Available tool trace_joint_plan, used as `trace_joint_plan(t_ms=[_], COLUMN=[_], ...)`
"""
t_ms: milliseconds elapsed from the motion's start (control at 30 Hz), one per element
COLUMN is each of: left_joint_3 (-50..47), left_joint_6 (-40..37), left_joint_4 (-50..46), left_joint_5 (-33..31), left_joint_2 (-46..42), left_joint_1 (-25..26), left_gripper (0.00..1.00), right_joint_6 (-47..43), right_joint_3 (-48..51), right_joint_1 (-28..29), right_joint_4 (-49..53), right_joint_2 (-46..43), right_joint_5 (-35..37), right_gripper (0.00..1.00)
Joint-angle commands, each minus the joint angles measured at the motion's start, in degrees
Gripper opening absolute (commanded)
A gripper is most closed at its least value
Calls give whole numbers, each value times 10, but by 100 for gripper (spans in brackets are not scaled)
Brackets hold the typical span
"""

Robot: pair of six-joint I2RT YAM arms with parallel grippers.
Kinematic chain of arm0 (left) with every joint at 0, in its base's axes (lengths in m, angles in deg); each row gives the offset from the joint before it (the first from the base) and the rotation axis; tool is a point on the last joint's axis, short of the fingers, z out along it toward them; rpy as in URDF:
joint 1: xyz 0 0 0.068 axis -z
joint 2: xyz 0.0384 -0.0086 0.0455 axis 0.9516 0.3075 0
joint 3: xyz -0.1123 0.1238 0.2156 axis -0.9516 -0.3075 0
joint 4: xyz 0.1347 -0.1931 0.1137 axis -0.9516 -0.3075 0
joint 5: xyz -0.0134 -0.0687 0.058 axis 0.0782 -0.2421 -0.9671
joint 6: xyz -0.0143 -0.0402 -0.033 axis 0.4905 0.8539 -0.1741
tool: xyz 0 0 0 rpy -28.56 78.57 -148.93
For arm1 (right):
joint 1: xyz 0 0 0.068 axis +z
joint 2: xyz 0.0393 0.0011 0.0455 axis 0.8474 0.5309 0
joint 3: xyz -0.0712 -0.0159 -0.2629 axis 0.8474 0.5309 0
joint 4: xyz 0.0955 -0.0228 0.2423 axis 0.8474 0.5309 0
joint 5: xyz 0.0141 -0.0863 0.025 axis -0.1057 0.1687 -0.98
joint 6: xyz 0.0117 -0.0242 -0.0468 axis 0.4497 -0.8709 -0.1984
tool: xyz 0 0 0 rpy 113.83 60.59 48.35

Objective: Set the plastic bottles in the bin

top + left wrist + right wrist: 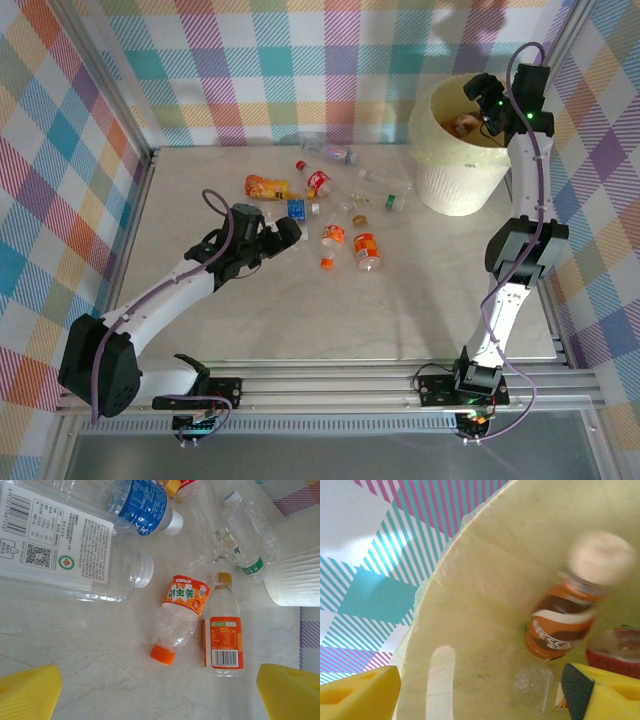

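Brown-orange and smeared by blur, one bottle (pixel 560 625) sits inside the bin (pixel 485 595), its white lettering unreadable. At 3 o'clock a red-labelled bottle (pixel 615 655) is cut off by the frame edge and a yellow finger. In the top view the right arm rises tall, and the right gripper (pixel 492 105) is over the bin's mouth at 1 o'clock of the table (pixel 200 320), its fingers spread with nothing between them. The left arm stretches low toward the centre, and the left gripper (pixel 285 232) is also spread wide and empty, facing the loose bottles. Below it an orange-capped bottle (pixel 177 620) carries an orange label with Chinese characters. Just beside it a gold-capped bottle (pixel 225 635) shows a barcode. At 10 o'clock a large clear bottle (pixel 55 545) bears a barcode and a QR code.
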Motion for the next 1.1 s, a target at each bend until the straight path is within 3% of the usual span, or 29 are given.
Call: trace_joint_plan(t_ms=[0,333,500,667,867,1067], left_joint_3=[-6,-5,-3,12,53,78], left_joint_6=[-10,-8,-12,-23,-48,-41], left_joint_4=[-8,13,18,11,-19,-19], left_joint_5=[-7,16,26,23,-20,-50], left_joint_2=[-5,13,22,39,80,111], left_joint_1=[5,5,5,17,52,73], left_gripper=[100,100,100,100,100,100], right_joint_6=[-11,-45,-67,-122,-203,-269], right_joint_3=[11,89,197,344,483,570], right_joint_1=[-3,-3,-1,9,53,140], right_joint_4=[1,-13,-56,-129,-161,-125], right_joint_2=[-50,-132,-211,-316,-435,-493], right_joint_5=[2,-8,-37,-96,-139,-112], right_gripper=[87,91,100,100,100,100])
